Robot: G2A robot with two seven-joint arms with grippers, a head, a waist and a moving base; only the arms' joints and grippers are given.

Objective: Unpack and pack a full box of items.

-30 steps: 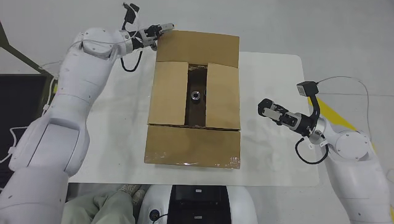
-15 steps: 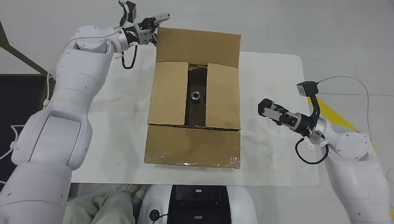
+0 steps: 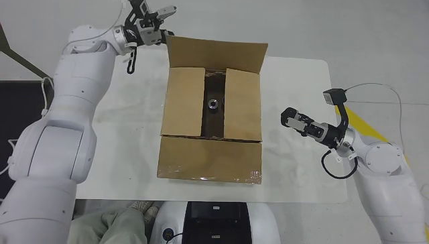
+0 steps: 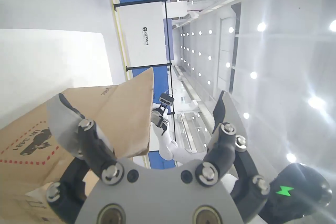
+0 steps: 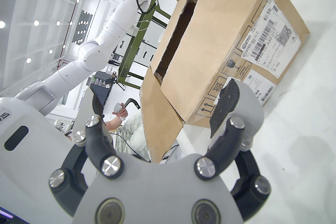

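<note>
Left gripper (image 3: 164,21), fingers spread, hovers nearest the box's (image 3: 184,103) far flap (image 3: 214,55) at 11 o'clock; right gripper (image 3: 284,118), likewise spread, at 3 o'clock.

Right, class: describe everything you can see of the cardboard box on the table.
The cardboard box is brown and sits on the white table, with printed labels on one side. Its far flap is raised, the near flap lies folded outward, and two side flaps half cover the top. Through the gap a small round part shows. The open left gripper is at the far flap's corner.
</note>
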